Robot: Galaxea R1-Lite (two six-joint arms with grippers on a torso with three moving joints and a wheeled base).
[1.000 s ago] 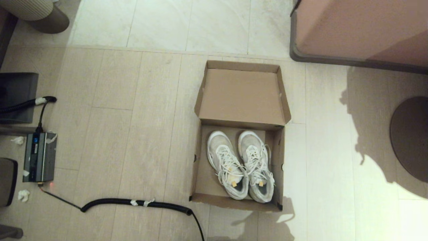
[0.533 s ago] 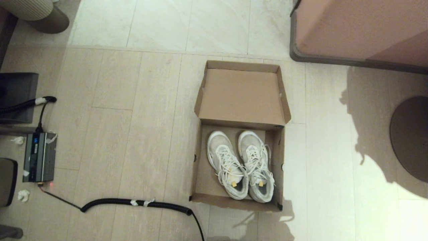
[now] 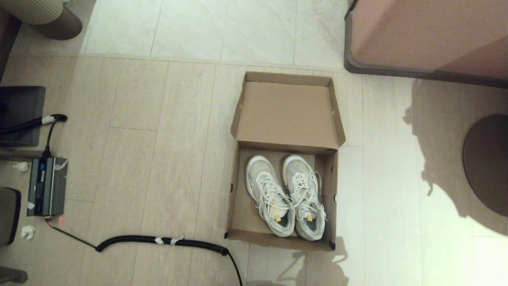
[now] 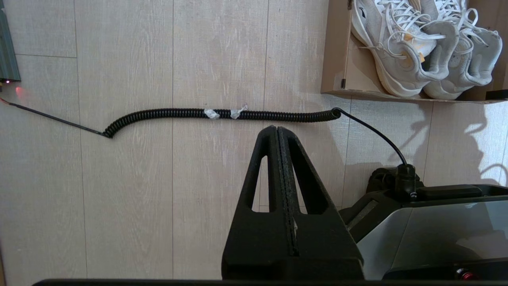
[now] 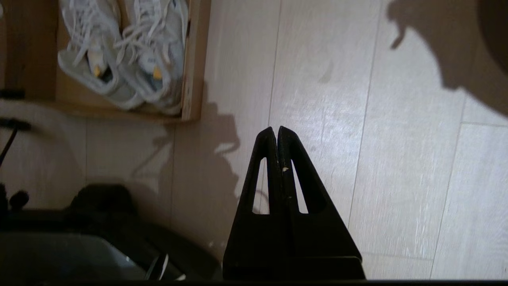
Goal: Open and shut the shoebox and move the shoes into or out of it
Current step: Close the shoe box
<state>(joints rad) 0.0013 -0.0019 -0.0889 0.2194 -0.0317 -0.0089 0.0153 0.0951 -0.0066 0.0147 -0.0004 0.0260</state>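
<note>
The brown cardboard shoebox [image 3: 240, 206] stands open on the floor, its hinged lid [image 3: 287, 113] folded back on the far side. Both white mesh shoes [image 3: 285, 196] lie side by side inside it, toes toward the lid. Neither arm shows in the head view. My left gripper [image 4: 276, 129] is shut and empty, hovering over bare floor near the box's front left corner [image 4: 333, 85]. My right gripper [image 5: 276, 129] is shut and empty too, above the floor off the box's front right corner [image 5: 192, 107]. The shoes [image 4: 420, 47] [image 5: 123, 59] show in both wrist views.
A coiled black cable [image 3: 158, 240] [image 4: 222, 114] lies across the floor left of the box, running to a grey power unit [image 3: 47, 186]. A pinkish cabinet [image 3: 428, 35] stands at the far right. A dark round base [image 3: 486, 163] sits right. My base [image 4: 436, 234] is close behind.
</note>
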